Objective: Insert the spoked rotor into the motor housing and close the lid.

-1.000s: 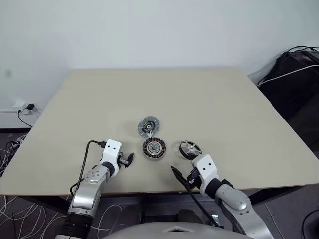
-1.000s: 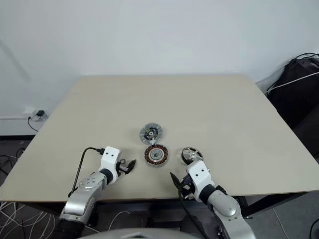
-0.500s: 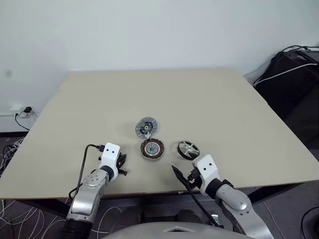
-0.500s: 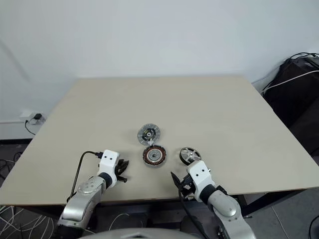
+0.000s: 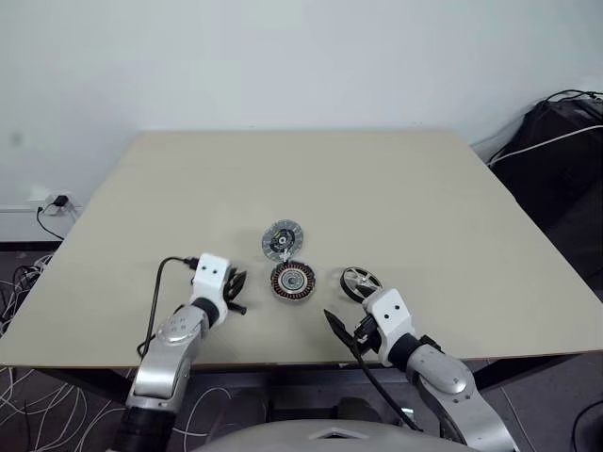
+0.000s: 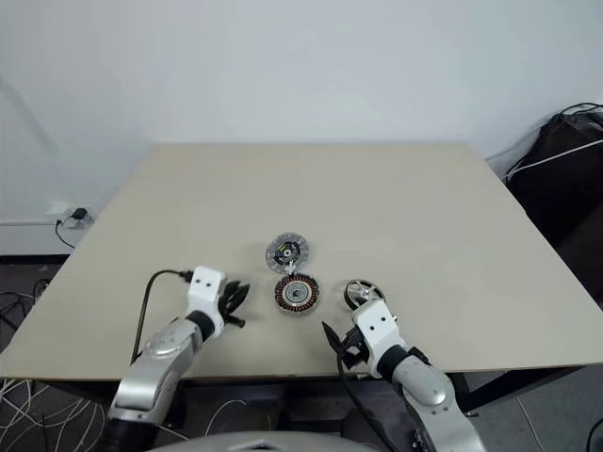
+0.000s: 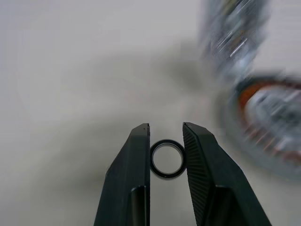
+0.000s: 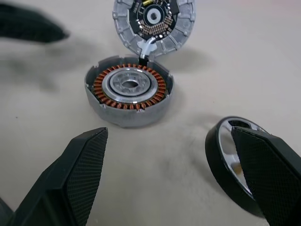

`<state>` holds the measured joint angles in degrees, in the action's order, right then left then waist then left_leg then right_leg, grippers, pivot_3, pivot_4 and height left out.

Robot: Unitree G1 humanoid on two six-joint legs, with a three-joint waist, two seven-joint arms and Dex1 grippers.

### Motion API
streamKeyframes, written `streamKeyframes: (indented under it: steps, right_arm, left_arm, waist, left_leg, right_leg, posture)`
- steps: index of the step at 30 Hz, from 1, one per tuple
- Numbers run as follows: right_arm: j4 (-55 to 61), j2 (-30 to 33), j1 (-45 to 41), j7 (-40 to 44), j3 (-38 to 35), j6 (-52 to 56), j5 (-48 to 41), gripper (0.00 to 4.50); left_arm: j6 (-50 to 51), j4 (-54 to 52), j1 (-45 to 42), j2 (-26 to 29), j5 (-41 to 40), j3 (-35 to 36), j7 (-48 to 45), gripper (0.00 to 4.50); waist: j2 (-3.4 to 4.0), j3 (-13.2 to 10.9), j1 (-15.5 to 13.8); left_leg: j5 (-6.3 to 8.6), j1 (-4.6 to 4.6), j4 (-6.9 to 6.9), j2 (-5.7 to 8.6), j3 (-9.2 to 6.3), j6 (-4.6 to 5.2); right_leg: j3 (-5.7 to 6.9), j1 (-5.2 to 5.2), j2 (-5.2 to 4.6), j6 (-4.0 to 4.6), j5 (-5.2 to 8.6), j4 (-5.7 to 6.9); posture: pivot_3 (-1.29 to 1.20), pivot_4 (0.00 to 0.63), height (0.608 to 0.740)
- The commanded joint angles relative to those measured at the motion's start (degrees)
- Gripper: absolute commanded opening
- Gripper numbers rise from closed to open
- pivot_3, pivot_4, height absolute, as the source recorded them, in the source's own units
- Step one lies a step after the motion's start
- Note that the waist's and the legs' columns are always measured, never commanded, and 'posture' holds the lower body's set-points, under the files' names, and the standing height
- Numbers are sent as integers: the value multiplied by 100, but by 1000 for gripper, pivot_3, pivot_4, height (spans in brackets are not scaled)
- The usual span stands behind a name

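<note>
The table carries all the parts, grouped near its front edge. Taking the motor housing as the landmark: it lies flat with its copper windings facing up, the lid lies just behind it with its green-and-yellow face up, and the spoked rotor lies just to its right, lying at a tilt.

The right gripper hangs in front of the housing, jaws wide apart and holding nothing, one finger just in front of the rotor.

The left gripper, to the left of the housing, is clamped on a small black ring.

The step in hand seems to be dealing with that ring; the rotor is not yet inserted. Next, the right jaws must close on the rotor's rim and carry it over the housing.
</note>
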<state>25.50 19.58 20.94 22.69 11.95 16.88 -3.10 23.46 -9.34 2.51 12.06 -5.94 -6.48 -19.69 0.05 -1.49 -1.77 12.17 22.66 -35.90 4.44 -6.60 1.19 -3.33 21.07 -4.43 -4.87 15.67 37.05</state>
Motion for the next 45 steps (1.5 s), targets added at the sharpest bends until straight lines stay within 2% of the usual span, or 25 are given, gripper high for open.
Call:
streamKeyframes:
  steps: [1,6,14,27,35,41,45]
  right_arm:
    - [184,-12,-64,-10,-16,10,-20,4500]
    - [303,-41,17,-101,-36,47,-2,4500]
    - [436,-71,137,-211,-37,85,24,4500]
    - [464,-89,136,-240,-61,93,51,4500]
    - [452,-71,99,-217,-82,94,36,4500]
    - [408,-50,64,-164,-88,94,12,4500]
    - [371,-37,18,-123,-73,95,5,4500]
  left_arm:
    - [-104,-124,-356,50,-71,-413,-497,682]
    - [-85,195,-724,23,-47,-806,-893,682]
    - [-170,892,-1110,-66,257,-1076,-887,682]
    - [-306,1514,-1294,-295,410,-1115,-836,682]
    - [-452,979,-1087,-328,53,-840,-895,3272]
    - [-471,189,-609,-134,-385,-608,-1188,3272]
    - [-472,-316,-232,18,-694,-483,-1383,2395]
  waist:
    - [0,0,2]
    - [0,-2,17]
    - [-2,-2,11]
    - [-3,-3,12]
    - [-3,-3,16]
    - [-1,-2,14]
    - [-1,-2,20]
  left_leg:
    - [0,0,0,0,0,0]
    - [0,0,7,-2,1,0]
    - [0,-1,-1,-1,0,1]
    - [-1,0,-2,-1,-2,2]
    - [-1,0,-2,-1,-2,2]
    - [0,0,0,-2,-2,2]
    - [0,-1,-1,-2,-2,2]
  right_leg:
    - [-1,0,3,0,0,-1]
    - [-2,4,9,0,0,-4]
    - [-1,-1,9,-3,-1,-3]
    - [0,-1,9,-6,-3,-3]
    - [0,-1,9,-6,-3,-2]
    - [-2,0,7,-5,-3,-5]
    - [-3,-1,6,-4,-2,-2]
  posture:
    - [0,0,740]
    - [0,0,740]
    - [0,0,740]
    - [0,0,740]
    - [0,0,740]
    - [0,0,740]
    - [0,0,740]
